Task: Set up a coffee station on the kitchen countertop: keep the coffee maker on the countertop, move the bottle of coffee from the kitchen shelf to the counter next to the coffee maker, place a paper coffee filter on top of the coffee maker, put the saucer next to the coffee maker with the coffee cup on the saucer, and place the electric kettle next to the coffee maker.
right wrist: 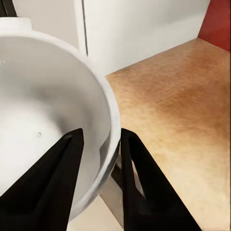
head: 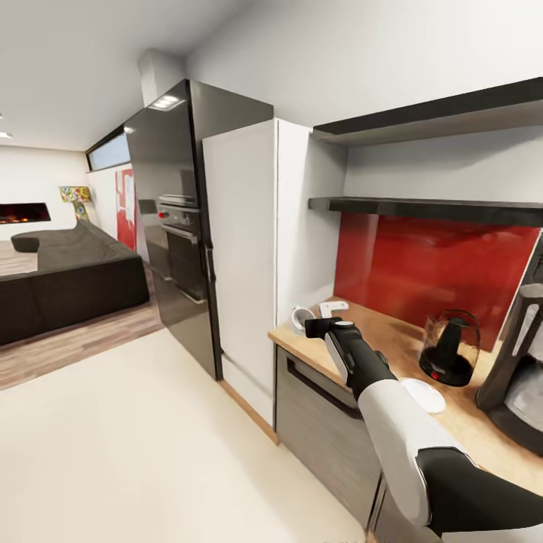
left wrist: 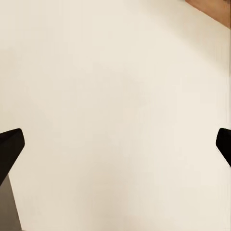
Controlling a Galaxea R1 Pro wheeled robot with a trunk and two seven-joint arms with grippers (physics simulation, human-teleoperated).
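At the far left of the head view a dark sofa (head: pixel 72 275) sits on the wood floor, and beside it stands a black oven tower (head: pixel 177 226), then a tall white cabinet (head: pixel 241 256). Right of the cabinet runs the wooden countertop (head: pixel 392 339) with a red back wall and two dark shelves (head: pixel 430 207) above it. At the counter's near corner the right gripper (head: pixel 311 326) reaches out and holds the white coffee cup (head: pixel 300 317); in the right wrist view its fingers (right wrist: pixel 55 187) pinch the cup's (right wrist: pixel 43 120) wall, one inside the bowl and one outside, just above the counter's (right wrist: pixel 178 110) edge. A small white part of the right wrist shows behind the cup. Further right the white saucer (head: pixel 424 394) lies flat beside the forearm, then the glass kettle (head: pixel 450 348) stands on its black base, and the coffee maker (head: pixel 520 369) stands at the right edge. The left gripper (left wrist: pixel 115 144) hangs over pale floor (left wrist: pixel 115 96), its fingertips (left wrist: pixel 10 144) set wide apart.
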